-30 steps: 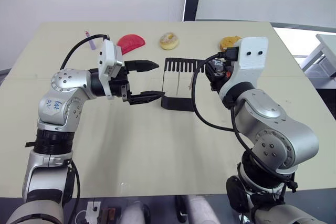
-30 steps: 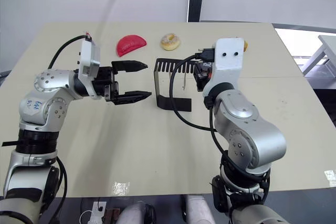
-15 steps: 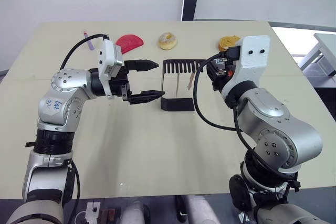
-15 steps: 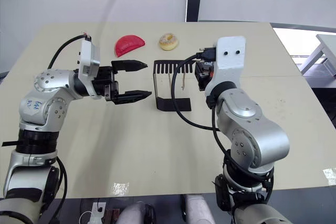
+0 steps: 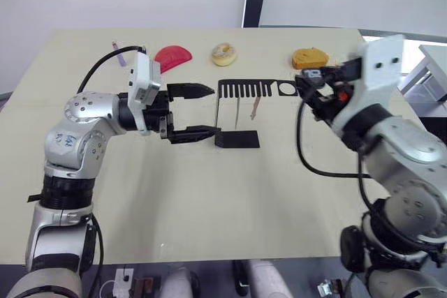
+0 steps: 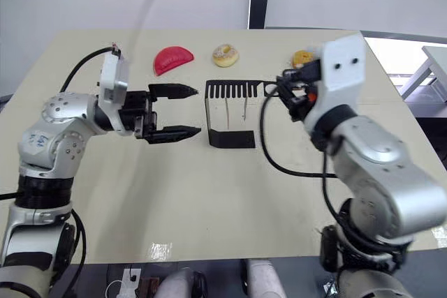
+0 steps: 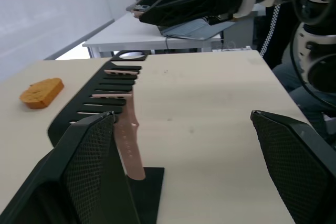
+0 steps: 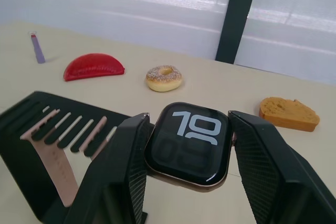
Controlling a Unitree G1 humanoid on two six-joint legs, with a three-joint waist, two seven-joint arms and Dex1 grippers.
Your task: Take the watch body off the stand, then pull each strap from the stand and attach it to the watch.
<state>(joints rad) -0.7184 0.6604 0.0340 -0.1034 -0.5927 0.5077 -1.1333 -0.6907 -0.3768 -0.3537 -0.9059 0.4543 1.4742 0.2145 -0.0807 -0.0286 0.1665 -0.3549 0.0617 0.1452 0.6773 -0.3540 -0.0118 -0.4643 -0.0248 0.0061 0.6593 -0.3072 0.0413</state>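
Right claw [image 8: 186,174] pinches the watch [image 8: 189,142] just off the stand's [image 5: 236,113] 3 o'clock end, above the bench [image 5: 209,193]. Left claw [image 5: 204,112] gapes wide, empty, at its 9 o'clock. Both straps [image 5: 245,109] hang from the comb slots.

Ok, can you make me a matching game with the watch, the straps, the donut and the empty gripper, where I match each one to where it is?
Things:
1. watch body
2. straps
3. donut
4. left gripper

Places:
A. hanging from the slots of the stand
B. open, beside the stand
C. held in the right gripper
D. lying on the table between the red slice and the orange bread

Pairs: 1-C, 2-A, 3-D, 4-B
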